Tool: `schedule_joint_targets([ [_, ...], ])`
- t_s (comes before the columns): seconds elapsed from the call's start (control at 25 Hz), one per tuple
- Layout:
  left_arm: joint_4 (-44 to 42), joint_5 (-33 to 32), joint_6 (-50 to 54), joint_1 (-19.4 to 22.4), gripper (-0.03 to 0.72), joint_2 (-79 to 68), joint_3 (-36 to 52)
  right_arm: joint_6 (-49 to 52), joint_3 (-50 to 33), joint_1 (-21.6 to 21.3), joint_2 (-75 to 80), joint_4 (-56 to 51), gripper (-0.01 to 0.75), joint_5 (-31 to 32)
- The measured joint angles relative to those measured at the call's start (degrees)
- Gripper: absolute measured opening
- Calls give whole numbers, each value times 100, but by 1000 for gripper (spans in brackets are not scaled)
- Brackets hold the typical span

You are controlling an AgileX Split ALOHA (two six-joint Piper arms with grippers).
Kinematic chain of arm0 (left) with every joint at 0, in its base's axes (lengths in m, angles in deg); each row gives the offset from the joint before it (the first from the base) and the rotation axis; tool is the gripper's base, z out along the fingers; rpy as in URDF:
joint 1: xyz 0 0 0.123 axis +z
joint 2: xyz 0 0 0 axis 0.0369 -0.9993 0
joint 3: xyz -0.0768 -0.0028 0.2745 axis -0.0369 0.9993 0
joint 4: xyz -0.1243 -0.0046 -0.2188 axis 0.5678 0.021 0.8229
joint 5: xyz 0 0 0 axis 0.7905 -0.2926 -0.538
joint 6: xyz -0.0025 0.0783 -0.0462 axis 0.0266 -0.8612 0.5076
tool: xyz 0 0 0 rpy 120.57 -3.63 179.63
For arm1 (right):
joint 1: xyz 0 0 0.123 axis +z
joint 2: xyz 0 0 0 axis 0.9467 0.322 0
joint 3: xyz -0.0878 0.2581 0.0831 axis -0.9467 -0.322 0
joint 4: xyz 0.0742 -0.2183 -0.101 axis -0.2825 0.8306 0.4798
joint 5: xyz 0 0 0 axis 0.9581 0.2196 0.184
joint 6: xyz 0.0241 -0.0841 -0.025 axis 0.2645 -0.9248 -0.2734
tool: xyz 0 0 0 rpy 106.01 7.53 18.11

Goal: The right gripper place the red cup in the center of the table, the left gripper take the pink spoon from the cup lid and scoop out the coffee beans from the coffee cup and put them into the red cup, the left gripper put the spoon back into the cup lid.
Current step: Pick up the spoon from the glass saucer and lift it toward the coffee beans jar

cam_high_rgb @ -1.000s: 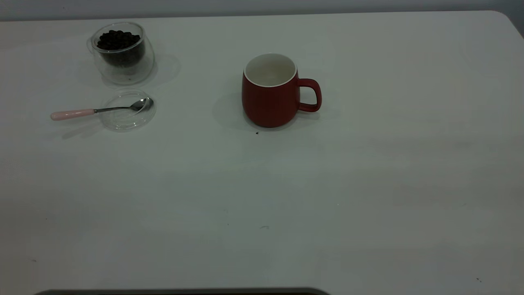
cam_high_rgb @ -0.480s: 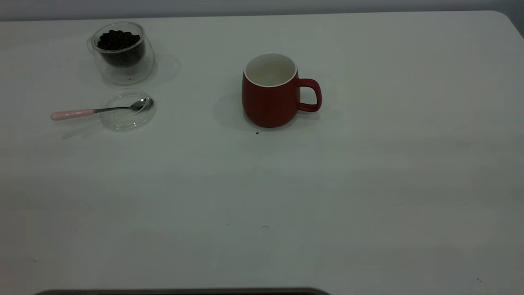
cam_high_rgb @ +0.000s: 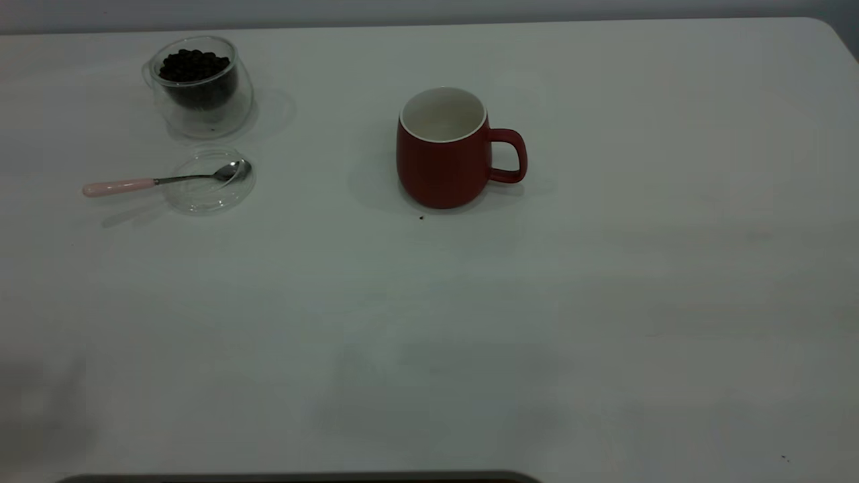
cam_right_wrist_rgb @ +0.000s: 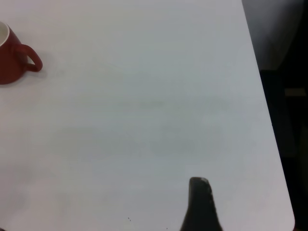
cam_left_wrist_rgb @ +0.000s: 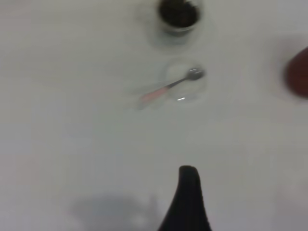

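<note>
**Red cup set at centre; spoon pickup is next**

The red cup (cam_high_rgb: pixel 443 149) is seen upright near the middle of the table (cam_high_rgb: pixel 604 282), empty, its place unchanged over the last second. The pink spoon (cam_high_rgb: pixel 164 180) is left untouched, its bowl resting on the cup lid (cam_high_rgb: pixel 209 181), just beside the coffee cup (cam_high_rgb: pixel 199 86) heaped with coffee beans (cam_high_rgb: pixel 193 66). A faint shadow has crept in at the table's near left edge, so an approach is judged underway. One finger only of the left gripper (cam_left_wrist_rgb: pixel 187 199) is shown, well apart from the spoon; its opening cannot be told. The right gripper (cam_right_wrist_rgb: pixel 202 204) is held far from the cup, opening likewise unclear.
</note>
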Motion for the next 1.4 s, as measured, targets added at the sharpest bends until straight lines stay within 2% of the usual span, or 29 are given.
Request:
schedule_joint_targets([
  [0.24,1116,1046,-100,2,714,-1614,-18,0,0,0,0,0,588,0],
  [0.4,1815,1489,-589,279,714,-2530,-46,0,0,0,0,0,588,0],
  [0.72,4122,874,-3288,1314,714,-4227,-543,0,0,0,0,0,588,0],
  [1.04,6356,125,-6045,2431,714,-5714,-606,0,0,0,0,0,588,0],
  [1.2,6899,-204,-6933,2967,714,-6425,-632,0,0,0,0,0,588,0],
  [1.4,7067,-448,-7545,3475,714,-7030,-638,0,0,0,0,0,588,0],
])
